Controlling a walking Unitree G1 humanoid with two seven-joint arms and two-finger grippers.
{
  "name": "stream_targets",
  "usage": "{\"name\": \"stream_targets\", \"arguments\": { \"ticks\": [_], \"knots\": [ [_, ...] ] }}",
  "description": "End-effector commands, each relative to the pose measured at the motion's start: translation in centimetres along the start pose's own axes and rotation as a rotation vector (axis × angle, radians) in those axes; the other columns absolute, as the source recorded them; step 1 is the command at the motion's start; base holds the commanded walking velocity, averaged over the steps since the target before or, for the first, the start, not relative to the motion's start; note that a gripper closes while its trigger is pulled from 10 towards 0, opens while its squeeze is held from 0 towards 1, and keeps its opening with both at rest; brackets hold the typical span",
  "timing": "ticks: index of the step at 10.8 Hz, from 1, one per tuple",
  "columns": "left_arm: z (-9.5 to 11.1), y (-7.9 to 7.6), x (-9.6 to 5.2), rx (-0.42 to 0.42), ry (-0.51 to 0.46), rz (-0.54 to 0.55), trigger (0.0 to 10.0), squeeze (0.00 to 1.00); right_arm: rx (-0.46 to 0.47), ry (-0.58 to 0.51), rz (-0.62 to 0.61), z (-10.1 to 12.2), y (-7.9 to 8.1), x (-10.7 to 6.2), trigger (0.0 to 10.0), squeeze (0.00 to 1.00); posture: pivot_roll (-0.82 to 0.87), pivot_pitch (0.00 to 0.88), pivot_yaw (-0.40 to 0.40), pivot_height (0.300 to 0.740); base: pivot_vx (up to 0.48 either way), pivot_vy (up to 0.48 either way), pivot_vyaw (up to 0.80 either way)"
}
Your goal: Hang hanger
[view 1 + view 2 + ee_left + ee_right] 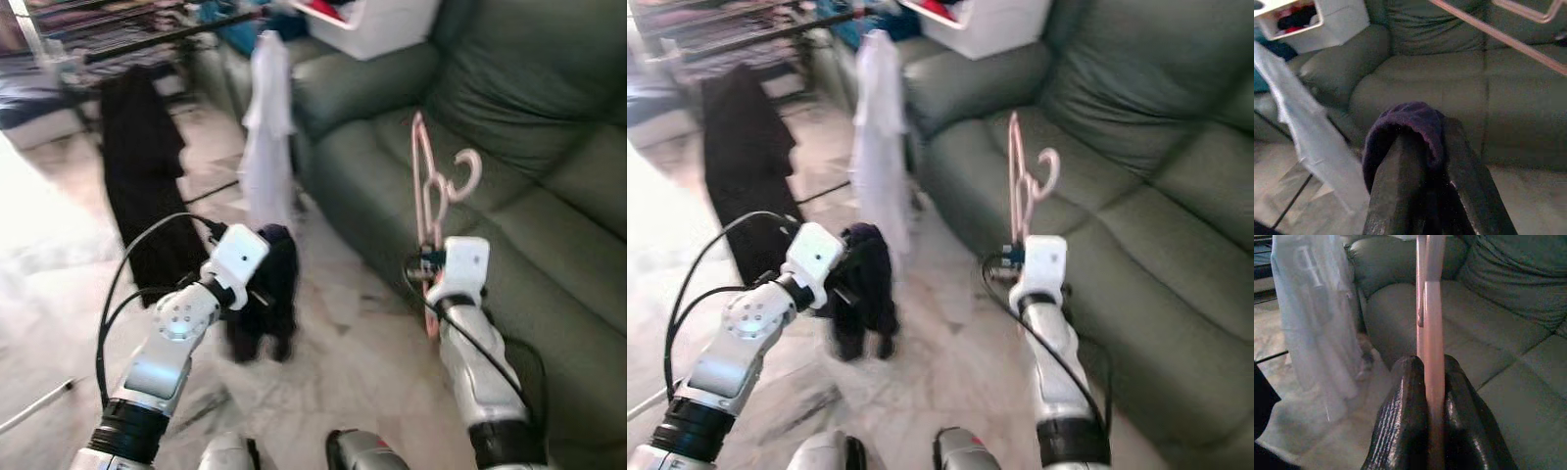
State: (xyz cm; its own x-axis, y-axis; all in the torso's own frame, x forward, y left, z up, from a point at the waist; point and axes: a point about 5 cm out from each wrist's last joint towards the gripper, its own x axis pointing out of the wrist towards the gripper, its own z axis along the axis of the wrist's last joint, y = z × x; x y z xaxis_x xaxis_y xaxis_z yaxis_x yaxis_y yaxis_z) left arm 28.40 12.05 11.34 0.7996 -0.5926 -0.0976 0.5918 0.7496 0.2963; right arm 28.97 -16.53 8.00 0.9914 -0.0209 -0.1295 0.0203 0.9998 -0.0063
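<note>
Pink and thin, the hanger [429,186] stands upright in the right gripper [1426,382], whose two black fingers [1400,416] are pinched tight on it; its hook [468,168] curls at the top, in front of the green sofa [549,157]; the left gripper [1422,166] is squeezed on a dark purple cloth [266,294], which hangs down over the pale floor [343,352]; a white shirt [266,127] and a black garment [142,157] hang from a dark rail [147,39] further back, near the sofa's arm; a white box [387,24] sits on that arm.
</note>
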Motion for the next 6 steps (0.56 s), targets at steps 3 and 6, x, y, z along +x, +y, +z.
{"name": "stream_targets", "arguments": {
  "ticks": [3, 6],
  "knots": [
    [1.1, -0.2, 0.2, 0.001, -0.058, -0.004, 10.0, 0.00, -0.085, -0.083, 0.092, 1.2, 1.9, 0.3, 10.0, 0.00, -0.05, 0.094, -0.051, 0.740, 0.267, 0.000, -0.80],
    [1.3, -1.1, 0.6, -0.017, -0.068, -0.024, 10.0, 0.00, -0.123, -0.124, 0.103, 1.7, 1.6, 0.3, 10.0, 0.00, -0.07, 0.103, -0.072, 0.740, 0.286, 0.000, -0.80]
  ]
}}
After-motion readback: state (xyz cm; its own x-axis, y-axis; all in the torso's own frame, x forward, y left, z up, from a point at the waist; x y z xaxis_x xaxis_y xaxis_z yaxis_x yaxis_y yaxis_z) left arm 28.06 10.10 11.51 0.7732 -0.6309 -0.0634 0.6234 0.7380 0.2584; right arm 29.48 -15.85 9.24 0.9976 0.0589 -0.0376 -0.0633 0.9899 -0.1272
